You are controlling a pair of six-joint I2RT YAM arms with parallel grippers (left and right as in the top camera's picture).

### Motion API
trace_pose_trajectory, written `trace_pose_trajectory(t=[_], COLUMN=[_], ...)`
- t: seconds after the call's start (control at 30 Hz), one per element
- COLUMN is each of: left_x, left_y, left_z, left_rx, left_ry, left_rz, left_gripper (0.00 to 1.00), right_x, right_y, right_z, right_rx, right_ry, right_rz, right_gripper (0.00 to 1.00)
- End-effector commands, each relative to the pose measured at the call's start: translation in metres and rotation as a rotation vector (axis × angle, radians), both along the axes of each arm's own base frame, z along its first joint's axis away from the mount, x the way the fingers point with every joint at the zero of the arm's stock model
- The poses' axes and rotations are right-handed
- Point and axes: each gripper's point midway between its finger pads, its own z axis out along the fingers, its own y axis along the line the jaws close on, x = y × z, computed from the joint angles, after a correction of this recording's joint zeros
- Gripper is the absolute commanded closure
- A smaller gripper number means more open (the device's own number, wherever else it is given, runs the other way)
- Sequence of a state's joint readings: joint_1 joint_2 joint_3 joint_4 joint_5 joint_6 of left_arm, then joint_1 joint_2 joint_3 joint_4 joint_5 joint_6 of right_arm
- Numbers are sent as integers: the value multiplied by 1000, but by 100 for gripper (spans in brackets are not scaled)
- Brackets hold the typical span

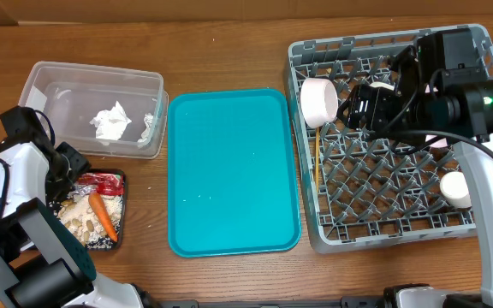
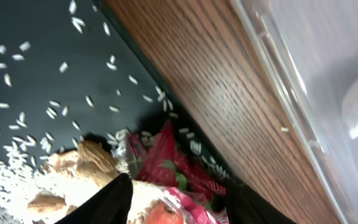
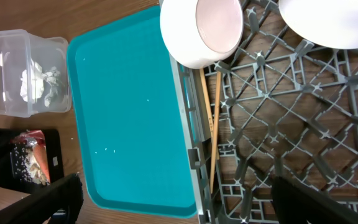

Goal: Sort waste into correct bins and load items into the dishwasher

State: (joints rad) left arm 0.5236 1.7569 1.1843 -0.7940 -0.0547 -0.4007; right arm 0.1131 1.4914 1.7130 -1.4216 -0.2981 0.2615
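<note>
Two tools mid-sort: left tool (image 2: 179, 202) straddles wrapper (image 2: 166, 155) in tray (image 1: 124, 205) at 8 o'clock, grip unclear; right tool (image 3: 188, 198) spread over rack (image 1: 383, 188). Next, likely: pinch, reopen over tray.

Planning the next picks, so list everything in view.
clear tub: one, clear, far left
crumpled paper: two pieces, white, in the tub
black tray: one, black, beside the tub
snack wrapper: one, red, in the black tray
carrot piece: one, orange, same tray
food scraps: one pile, beige-white, same tray
teal tray: one, teal, centre
dish rack: one, grey, right
bowl: one, white, on its side in the rack
chopsticks: two, light wood, along the rack's edge nearest the teal tray
cup: one, white, rack's right side
white dish: one, white, beside the bowl, partly out of frame
left tool: one, black, over the black tray, straddling the wrapper
right tool: one, black, open above the rack
</note>
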Motion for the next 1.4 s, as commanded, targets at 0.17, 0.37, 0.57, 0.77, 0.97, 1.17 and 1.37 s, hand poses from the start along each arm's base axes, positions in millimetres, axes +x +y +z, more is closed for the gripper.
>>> trace_pose_trajectory(t=[0.17, 0.37, 0.57, 0.77, 0.97, 1.17, 1.37], left_x=[-5, -6, -2, -4, -20, -17, -4], left_y=[4, -3, -5, -6, 5, 6, 3], left_z=[-9, 16, 58, 63, 45, 16, 6], left_rx=[10, -23, -16, -9, 56, 65, 40], left_ry=[63, 38, -6, -13, 41, 0, -77], left_rz=[-12, -17, -22, -21, 98, 119, 130], left_gripper=[96, 96, 96, 96, 30, 28, 43], right_x=[-1, -1, -1, 0, -1, -1, -1], right_y=[0, 0, 0, 0, 0, 0, 0], right_z=[4, 5, 5, 5, 5, 5, 4], right_rx=[-8, -8, -8, -7, -8, -8, -8], right_ry=[-16, -17, -17, -20, -17, -17, -16], right_rz=[3, 3, 3, 3, 4, 4, 4], right_gripper=[0, 0, 0, 0, 0, 0, 0])
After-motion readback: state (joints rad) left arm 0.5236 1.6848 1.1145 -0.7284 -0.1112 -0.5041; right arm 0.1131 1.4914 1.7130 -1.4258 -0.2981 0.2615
